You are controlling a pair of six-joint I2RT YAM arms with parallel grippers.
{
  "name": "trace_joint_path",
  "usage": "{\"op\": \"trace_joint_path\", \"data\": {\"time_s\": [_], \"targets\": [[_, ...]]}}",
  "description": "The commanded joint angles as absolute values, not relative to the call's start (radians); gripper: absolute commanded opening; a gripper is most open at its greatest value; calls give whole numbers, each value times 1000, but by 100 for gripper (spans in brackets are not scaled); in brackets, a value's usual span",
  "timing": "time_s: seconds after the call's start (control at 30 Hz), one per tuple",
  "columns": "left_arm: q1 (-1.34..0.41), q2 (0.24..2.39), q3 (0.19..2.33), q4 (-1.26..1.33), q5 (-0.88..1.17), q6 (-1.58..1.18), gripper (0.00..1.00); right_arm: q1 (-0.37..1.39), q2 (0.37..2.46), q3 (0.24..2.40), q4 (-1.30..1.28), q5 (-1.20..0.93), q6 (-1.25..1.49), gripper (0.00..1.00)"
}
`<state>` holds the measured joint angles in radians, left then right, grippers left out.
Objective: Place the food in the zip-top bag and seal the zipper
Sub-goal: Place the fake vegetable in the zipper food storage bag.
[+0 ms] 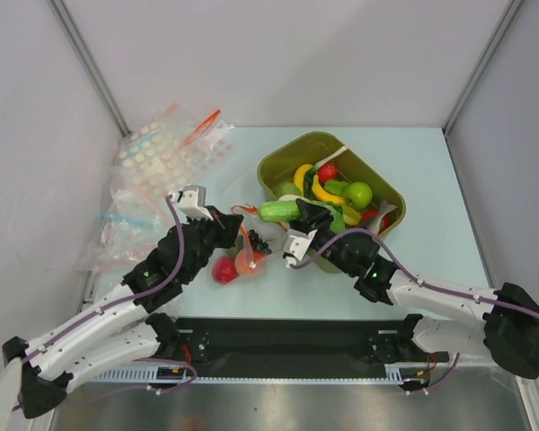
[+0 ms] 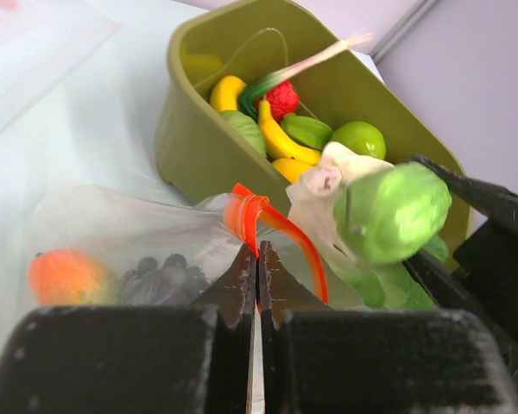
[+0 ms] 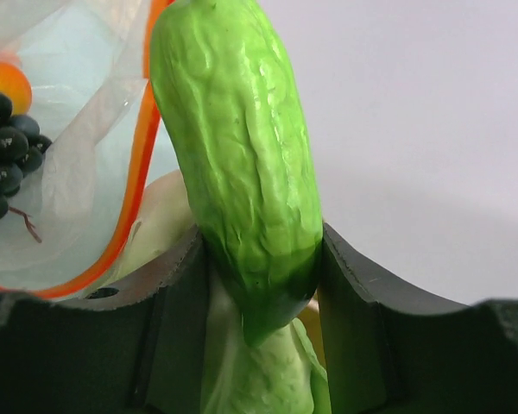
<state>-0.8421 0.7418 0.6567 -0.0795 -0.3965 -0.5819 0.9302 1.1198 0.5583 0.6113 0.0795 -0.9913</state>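
L wrist cam showed us the left gripper pinched tight on the zip-top bag by the zipper. The R wrist cam showed the right gripper clenching a green cucumber just beside the bag mouth, w/ grapes inside. Top cam: bag lay near the olive tub.

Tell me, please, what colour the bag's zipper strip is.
The zipper is red-orange, clearest in the right wrist view.

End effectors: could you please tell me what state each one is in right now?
Left end effector: closed, pinching the clear bag at its mouth.
Right end effector: closed on the green cucumber.
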Motion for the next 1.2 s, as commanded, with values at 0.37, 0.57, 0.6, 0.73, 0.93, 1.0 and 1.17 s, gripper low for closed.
{"op": "trace_joint_path", "data": {"time_s": [0.37, 0.57, 0.6, 0.73, 0.93, 1.0, 1.17], "targets": [[-834, 868, 845, -67, -299, -558, 0, 946, 1219, 532, 488, 166, -1239, 17], [-834, 891, 859, -35, -210, -583, 0, 948, 1226, 563, 440, 181, -1215, 37], [-834, 893, 861, -34, -195, -586, 0, 946, 1230, 568, 434, 183, -1215, 50], [-834, 897, 871, -26, -163, -601, 0, 946, 1239, 575, 431, 204, -1204, 100], [-834, 902, 876, -21, -137, -612, 0, 916, 1220, 586, 428, 177, -1134, 98], [-834, 903, 874, -25, -137, -614, 0, 905, 1200, 586, 422, 140, -1100, 94], [-834, 911, 868, -20, -123, -626, 0, 871, 1167, 626, 328, 86, -1055, 55]]}}
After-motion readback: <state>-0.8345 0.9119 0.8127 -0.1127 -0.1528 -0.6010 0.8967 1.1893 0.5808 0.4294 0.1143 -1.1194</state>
